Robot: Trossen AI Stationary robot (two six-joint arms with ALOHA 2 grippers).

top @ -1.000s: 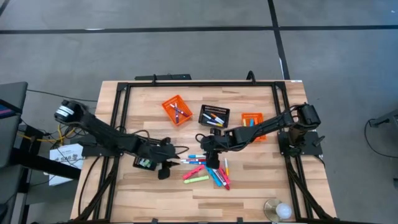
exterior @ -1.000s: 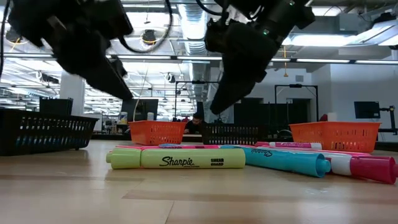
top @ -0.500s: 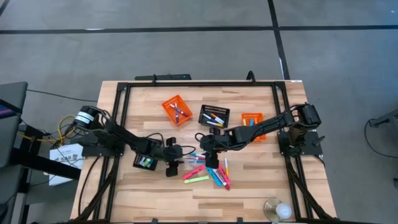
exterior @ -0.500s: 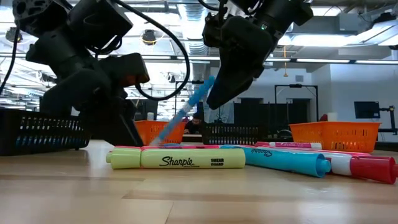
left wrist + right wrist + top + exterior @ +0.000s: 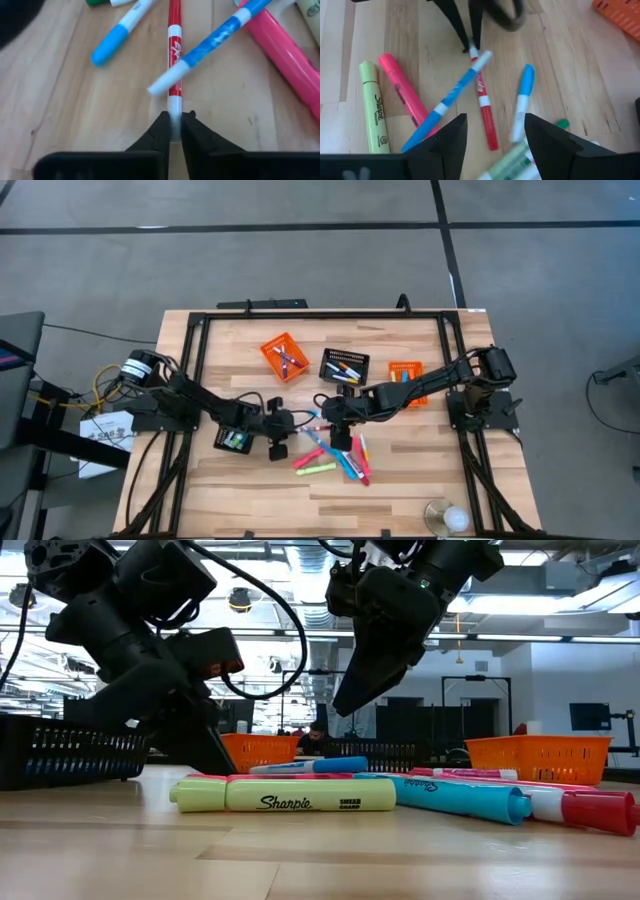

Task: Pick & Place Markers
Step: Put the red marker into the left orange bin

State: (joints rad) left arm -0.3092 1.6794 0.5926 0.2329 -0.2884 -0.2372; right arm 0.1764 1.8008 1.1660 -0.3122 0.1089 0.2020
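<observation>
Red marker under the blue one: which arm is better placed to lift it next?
Left. The left gripper already has its fingers closed on the red marker end, low at the table. The right gripper hovers open above the pile, holding nothing.

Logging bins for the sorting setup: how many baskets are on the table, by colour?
Orange baskets: 2
Black baskets: 2
Total: 4

Markers (image 5: 335,452) lie mid-table between both arms; 3 baskets (image 5: 344,366) sit behind them, holding more.
</observation>
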